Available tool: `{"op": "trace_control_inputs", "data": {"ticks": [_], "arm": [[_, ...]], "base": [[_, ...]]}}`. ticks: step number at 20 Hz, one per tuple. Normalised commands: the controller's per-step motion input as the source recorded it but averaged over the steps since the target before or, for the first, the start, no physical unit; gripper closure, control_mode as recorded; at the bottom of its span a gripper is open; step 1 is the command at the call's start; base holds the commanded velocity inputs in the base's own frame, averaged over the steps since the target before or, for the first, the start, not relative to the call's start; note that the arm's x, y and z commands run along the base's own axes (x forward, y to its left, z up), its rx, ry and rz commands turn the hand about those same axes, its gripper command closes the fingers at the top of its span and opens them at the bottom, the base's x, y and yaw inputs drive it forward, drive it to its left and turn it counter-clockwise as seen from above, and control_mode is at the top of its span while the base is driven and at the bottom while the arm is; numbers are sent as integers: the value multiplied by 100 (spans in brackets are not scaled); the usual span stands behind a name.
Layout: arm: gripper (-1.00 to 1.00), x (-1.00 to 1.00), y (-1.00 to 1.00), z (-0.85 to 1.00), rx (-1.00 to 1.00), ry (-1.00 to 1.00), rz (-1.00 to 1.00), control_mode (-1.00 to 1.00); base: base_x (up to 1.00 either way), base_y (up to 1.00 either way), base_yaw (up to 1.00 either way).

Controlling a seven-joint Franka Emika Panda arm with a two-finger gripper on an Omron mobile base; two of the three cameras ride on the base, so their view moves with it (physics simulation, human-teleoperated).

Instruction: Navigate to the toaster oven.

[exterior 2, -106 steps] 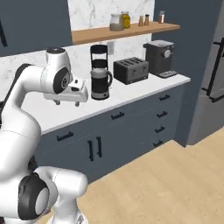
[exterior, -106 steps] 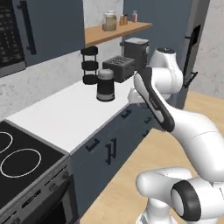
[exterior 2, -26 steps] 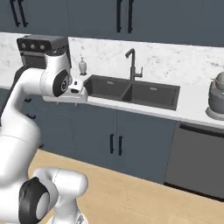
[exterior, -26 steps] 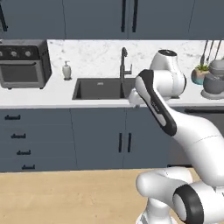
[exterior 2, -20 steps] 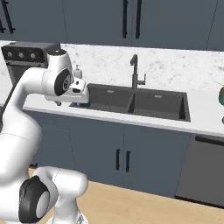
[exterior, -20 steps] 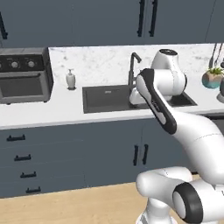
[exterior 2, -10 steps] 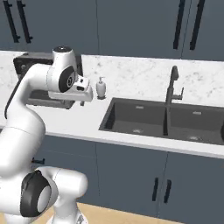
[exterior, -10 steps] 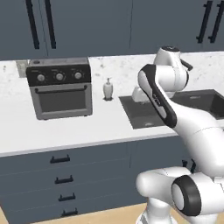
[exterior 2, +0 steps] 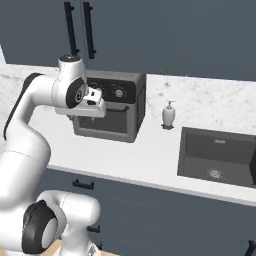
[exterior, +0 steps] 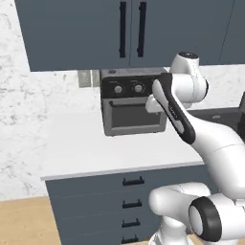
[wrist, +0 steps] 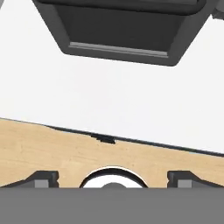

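The toaster oven (exterior: 131, 107) is a dark-grey box with round silver knobs, a dark glass door and a bar handle. It stands on the white counter (exterior: 76, 143) under the upper cabinets, straight ahead in both base views (exterior 2: 112, 112). My gripper (wrist: 113, 178) hangs above the counter's front part, just in front of the oven (wrist: 118, 26). Its fingertips (wrist: 41, 177) are wide apart, open, with nothing between them. My forearm hides the oven's right side in the left base view.
A white soap dispenser (exterior 2: 169, 114) stands right of the oven, and beyond it lies the dark sink (exterior 2: 220, 155). Dark-blue upper cabinets (exterior: 129, 33) hang above, drawers (exterior: 129, 191) sit below. A marbled wall (exterior: 19, 119) runs on past the counter's left end. Wood floor (wrist: 43, 144) lies below.
The base has driven left along the counter, so the whole scene shifted right. The toaster oven now sits central, and the sink has slid to the right edge. The arm's pose is unchanged.
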Motion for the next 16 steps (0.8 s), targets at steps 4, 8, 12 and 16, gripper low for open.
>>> {"op": "trace_control_inputs", "data": {"ticks": [4, 8, 12, 16], "arm": [[-100, 0, 0, 0, 0, 0, 0, 100], [-100, 0, 0, 0, 0, 0, 0, 100], [-100, 0, 0, 0, 0, 0, 0, 100], [-100, 0, 0, 0, 0, 0, 0, 100]], "base": [[90, 41, -9], [75, 34, -14], [41, 14, -8], [43, 7, -2]]}}
